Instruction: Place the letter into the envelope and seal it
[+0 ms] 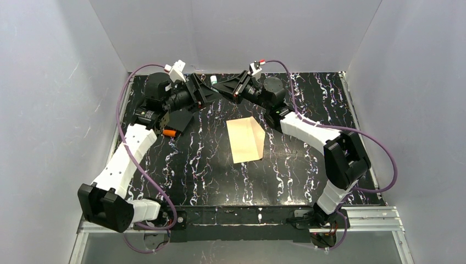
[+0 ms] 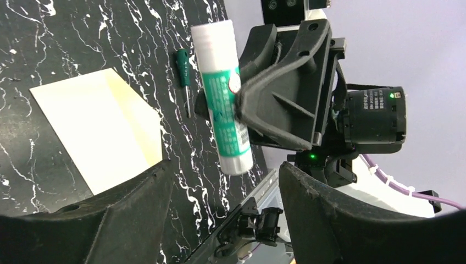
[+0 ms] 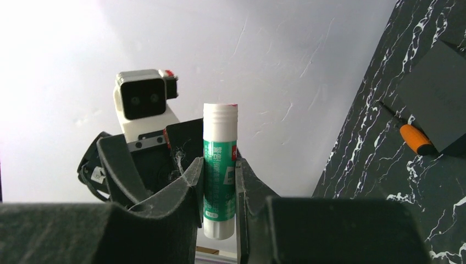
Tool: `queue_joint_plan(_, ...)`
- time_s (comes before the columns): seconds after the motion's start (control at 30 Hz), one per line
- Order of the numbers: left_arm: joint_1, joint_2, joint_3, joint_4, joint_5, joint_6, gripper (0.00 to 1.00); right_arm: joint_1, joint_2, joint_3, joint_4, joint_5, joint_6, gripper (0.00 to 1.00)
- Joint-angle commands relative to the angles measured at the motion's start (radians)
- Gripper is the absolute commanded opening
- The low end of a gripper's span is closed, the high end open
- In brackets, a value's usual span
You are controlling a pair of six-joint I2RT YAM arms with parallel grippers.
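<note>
The flat cream-yellow paper envelope [image 1: 246,139] lies mid-table on the black, white-veined marble tabletop [image 1: 209,170]. Beyond it, near the far edge, the right gripper [image 3: 220,184] pinches a white-and-green glue stick [image 3: 220,159] between its 2 fingers. The left gripper [image 2: 226,190] faces it, fingers spread.
</note>
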Motion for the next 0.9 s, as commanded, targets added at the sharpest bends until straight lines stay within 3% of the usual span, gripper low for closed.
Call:
queue_joint_plan(0.0, -0.002, 0.033, 0.026, 0.049, 0.051, -0.069, 0.66, 0.000, -0.016, 0.065, 0.038, -0.032, 0.010, 0.20)
queue_joint_plan(0.17, -0.003, 0.076, 0.048, 0.042, 0.054, -0.148, 0.48, 0.000, -0.011, 0.068, 0.047, -0.041, 0.017, 0.20)
queue_joint_plan(0.37, -0.003, 0.092, 0.030, 0.112, 0.073, -0.240, 0.40, 0.000, -0.011, 0.071, 0.022, -0.044, -0.015, 0.20)
queue_joint_plan(0.53, -0.002, 0.091, 0.031, 0.088, 0.079, -0.205, 0.11, 0.000, -0.024, 0.077, -0.044, -0.047, -0.105, 0.21)
queue_joint_plan(0.6, -0.001, 0.088, 0.037, 0.060, 0.078, -0.152, 0.00, -0.001, -0.042, 0.080, -0.106, -0.034, -0.157, 0.30)
queue_joint_plan(0.73, -0.001, 0.063, 0.035, -0.020, 0.112, 0.077, 0.00, -0.003, -0.087, 0.135, -0.333, 0.015, -0.324, 0.76)
queue_joint_plan(0.87, -0.002, 0.040, 0.053, -0.253, 0.162, 0.446, 0.00, -0.003, -0.067, 0.320, -0.739, -0.005, -0.556, 0.85)
